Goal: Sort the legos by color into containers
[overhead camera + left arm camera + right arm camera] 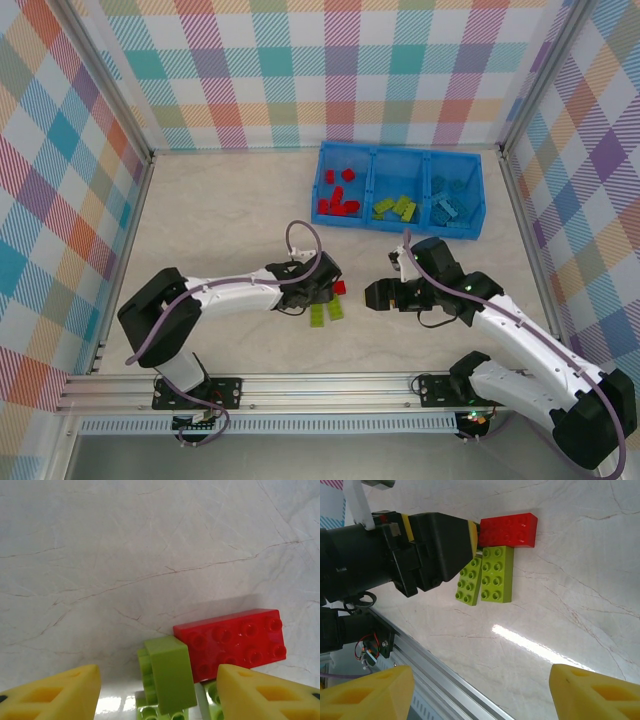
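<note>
Most of the sorting is judged done. The blue tray [400,150] sits toward 1 o'clock on the table [220,210], with red bricks at its 9 o'clock end, green ones in the middle compartment [395,178] and light blue ones at its 3 o'clock end. A small cluster is left loose near the table's centre, slightly toward 6 o'clock.

The step in hand is taken to be a pick from that cluster. The left gripper [160,690] is set low over it, its yellow fingers held moderately apart. A lime green brick [170,672], apparently tipped on its side, is seen between them with a gap on either side, so nothing is gripped yet. A red brick [232,640] lies touching it at about 2 o'clock, and two flat green bricks [496,574] are seen just beside the red one from the right wrist.

The right gripper [480,695] is held near the cluster at its 3 o'clock side, fingers spread wide and nothing held.

The next move calls for the left fingers to be closed squarely on the green brick without the red one being caught. The brick is then to be lifted and carried toward 1 o'clock to the middle compartment.
</note>
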`<state>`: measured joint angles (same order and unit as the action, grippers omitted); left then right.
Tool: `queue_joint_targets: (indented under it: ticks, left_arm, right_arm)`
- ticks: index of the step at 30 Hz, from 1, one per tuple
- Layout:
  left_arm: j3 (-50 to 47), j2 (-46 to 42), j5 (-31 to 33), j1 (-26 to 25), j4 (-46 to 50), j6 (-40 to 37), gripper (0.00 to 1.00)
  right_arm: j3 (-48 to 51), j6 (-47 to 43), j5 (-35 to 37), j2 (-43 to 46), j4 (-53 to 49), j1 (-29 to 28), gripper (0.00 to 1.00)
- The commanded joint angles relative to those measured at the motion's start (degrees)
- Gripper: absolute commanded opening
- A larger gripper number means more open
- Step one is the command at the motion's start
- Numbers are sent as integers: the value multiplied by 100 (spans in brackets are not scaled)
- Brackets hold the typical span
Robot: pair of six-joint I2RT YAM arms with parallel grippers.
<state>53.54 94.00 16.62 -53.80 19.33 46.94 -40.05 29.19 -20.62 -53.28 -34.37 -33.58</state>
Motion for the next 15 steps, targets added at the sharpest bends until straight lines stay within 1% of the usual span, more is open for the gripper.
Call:
queue_joint_targets:
  ticks: [1, 7, 12, 15]
  left_arm:
    - [65, 164, 137, 43, -169, 76, 60]
    - [-48, 202, 314, 45, 18, 161, 41]
    - [-216, 15, 426, 45, 62, 211, 27]
    - [-261, -119, 504, 45, 151, 237, 21]
  right_arm:
    - [-20, 51, -19, 10, 60, -7, 72]
    - [11, 162, 6, 72, 75, -8, 72]
    - [-15, 191, -3, 31, 64, -17, 71]
    - [-62, 191, 6, 43, 66, -21, 71]
